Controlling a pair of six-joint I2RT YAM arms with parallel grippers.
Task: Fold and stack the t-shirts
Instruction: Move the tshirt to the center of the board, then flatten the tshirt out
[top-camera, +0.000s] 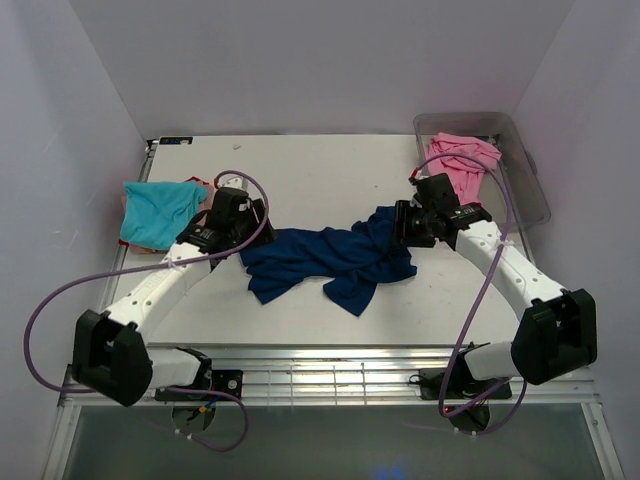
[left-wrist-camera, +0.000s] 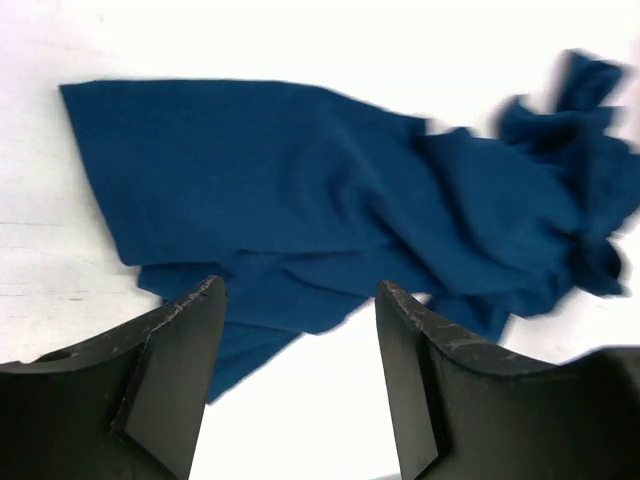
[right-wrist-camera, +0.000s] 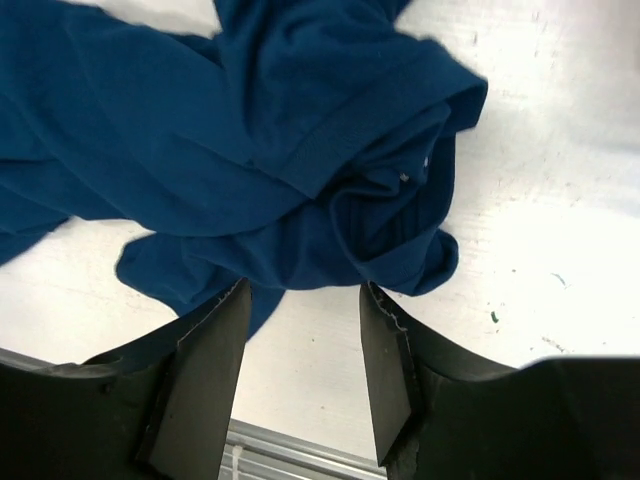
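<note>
A navy blue t-shirt lies crumpled in the middle of the table; no white graphic shows. It fills the left wrist view and the right wrist view. My left gripper hovers over its left end, jaws open and empty. My right gripper hovers over its right end, jaws open and empty. A turquoise t-shirt lies bunched at the table's left edge. A pink t-shirt hangs out of the clear tub at the back right.
The white table ends at a metal front rail. White walls close in the back and sides. Purple cables loop from both arms. Something orange-pink peeks from under the turquoise shirt.
</note>
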